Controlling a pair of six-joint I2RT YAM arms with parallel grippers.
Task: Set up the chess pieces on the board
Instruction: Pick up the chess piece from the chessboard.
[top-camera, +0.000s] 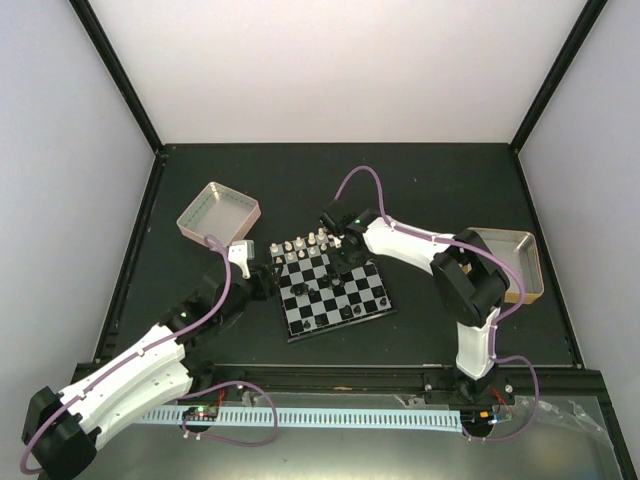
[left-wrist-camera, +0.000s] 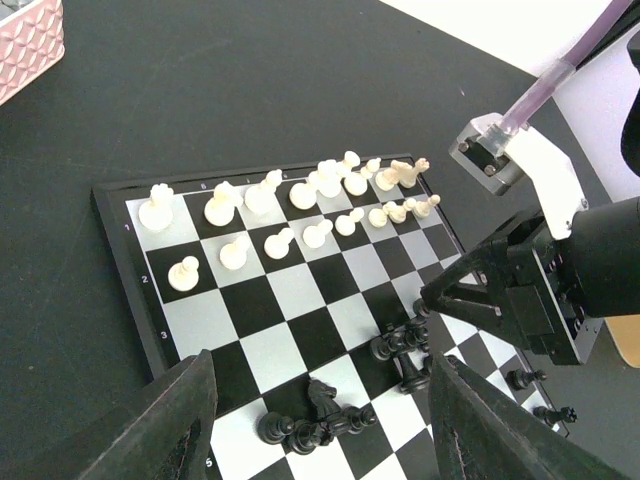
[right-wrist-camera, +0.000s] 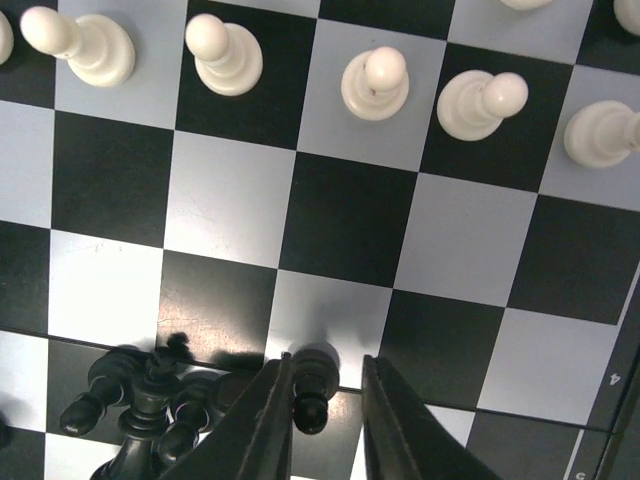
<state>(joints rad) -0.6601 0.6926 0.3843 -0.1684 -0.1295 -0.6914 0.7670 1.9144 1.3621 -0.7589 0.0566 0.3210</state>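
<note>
The board (top-camera: 322, 300) lies mid-table. White chess pieces (top-camera: 305, 245) stand in two rows along its far edge, also seen as white pieces (left-wrist-camera: 262, 195) and white pawns (right-wrist-camera: 375, 85). Black pieces (left-wrist-camera: 320, 420) lie toppled in clusters on the middle squares (right-wrist-camera: 140, 400). My right gripper (right-wrist-camera: 328, 375) is low over the board, its jaws straddling one black pawn (right-wrist-camera: 312, 390). The left finger touches the pawn and a gap shows at the right finger. My left gripper (left-wrist-camera: 325, 365) hangs wide open above the board's left side, holding nothing.
A pink-sided tray (top-camera: 218, 212) sits beyond the board at the left, and a tan-sided tray (top-camera: 510, 262) sits at the right behind the right arm. The right arm (left-wrist-camera: 540, 290) reaches over the board's right half. The black mat ends at white walls.
</note>
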